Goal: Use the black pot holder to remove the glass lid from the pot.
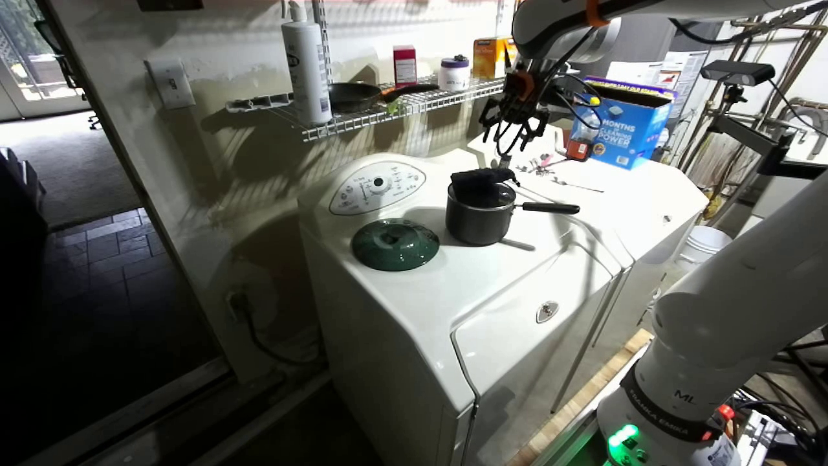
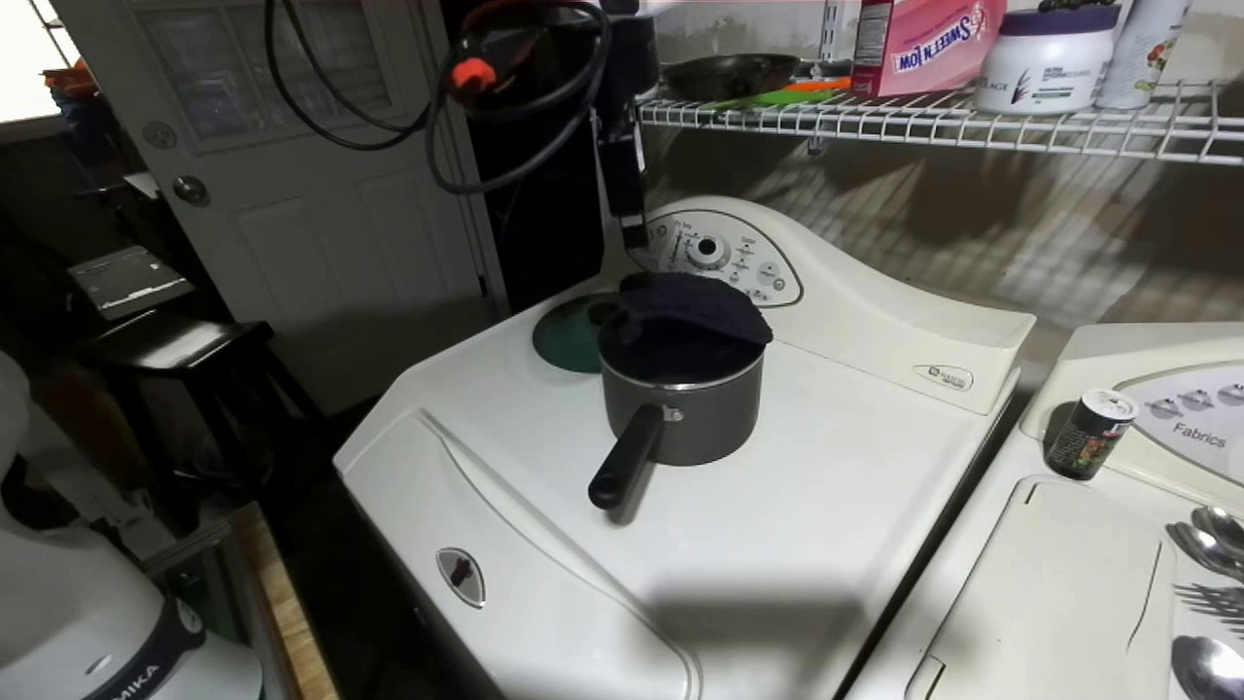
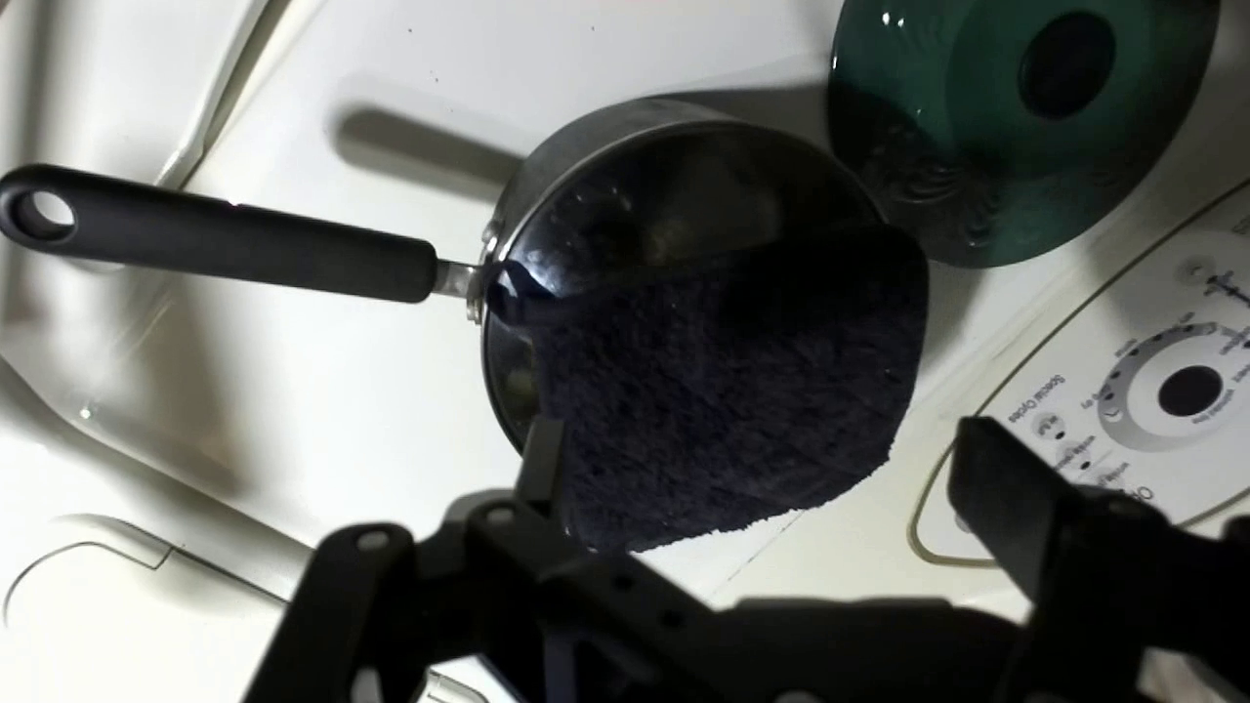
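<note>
The dark grey pot (image 1: pixel 477 223) stands on the white machine top, its long black handle (image 3: pixel 234 244) pointing away from the dial panel. The glass lid (image 3: pixel 674 200) sits on the pot's rim, partly covered. The floppy black pot holder (image 3: pixel 723 400) drapes over the lid and overhangs the rim; it also shows in both exterior views (image 1: pixel 482 178) (image 2: pixel 695 303). The lid's knob is hidden. My gripper (image 1: pixel 512 131) is open and empty above the pot. In the wrist view, its fingers (image 3: pixel 762 434) are wide apart, with the pot holder's edge beyond and between them.
A dark green disc lid (image 1: pixel 396 244) lies beside the pot. The dial panel (image 1: pixel 378 186) rises behind. A wire shelf (image 1: pixel 414 103) with a pan and bottles hangs above. A black can (image 2: pixel 1090 435) and cutlery (image 2: pixel 1205 583) sit on the neighbouring machine. A blue box (image 1: pixel 624 126) stands there too.
</note>
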`<state>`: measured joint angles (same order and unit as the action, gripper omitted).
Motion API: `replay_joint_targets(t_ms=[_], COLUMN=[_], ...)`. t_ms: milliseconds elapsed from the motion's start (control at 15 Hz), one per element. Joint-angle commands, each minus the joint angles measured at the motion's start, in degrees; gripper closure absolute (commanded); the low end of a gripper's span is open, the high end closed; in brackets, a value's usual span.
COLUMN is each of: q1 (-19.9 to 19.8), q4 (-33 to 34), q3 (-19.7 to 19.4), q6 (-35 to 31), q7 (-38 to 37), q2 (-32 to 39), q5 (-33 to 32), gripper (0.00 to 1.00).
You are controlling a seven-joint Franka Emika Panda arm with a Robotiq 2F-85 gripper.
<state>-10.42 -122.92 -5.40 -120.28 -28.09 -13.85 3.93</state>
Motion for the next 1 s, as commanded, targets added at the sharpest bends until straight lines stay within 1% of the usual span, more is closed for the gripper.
replay_joint_targets(t_ms=[0, 267, 400, 667, 933], q1=[0.11, 1.12, 1.89, 2.88, 3.46], q4=[7.65, 13.33, 16.14, 20.81, 24.22], q3=[1.99, 1.97, 1.46, 0.38, -0.54], q6=[1.73, 4.31, 7.2, 13.31, 18.04], q7=[-4.51, -7.59, -8.44, -7.2, -6.97], q2=[7.5, 14.34, 17.45, 22.34, 25.98], q5=[-4.48, -8.41, -9.67, -9.26, -9.08], gripper=[0.0, 0.0, 0.0, 0.0, 0.0])
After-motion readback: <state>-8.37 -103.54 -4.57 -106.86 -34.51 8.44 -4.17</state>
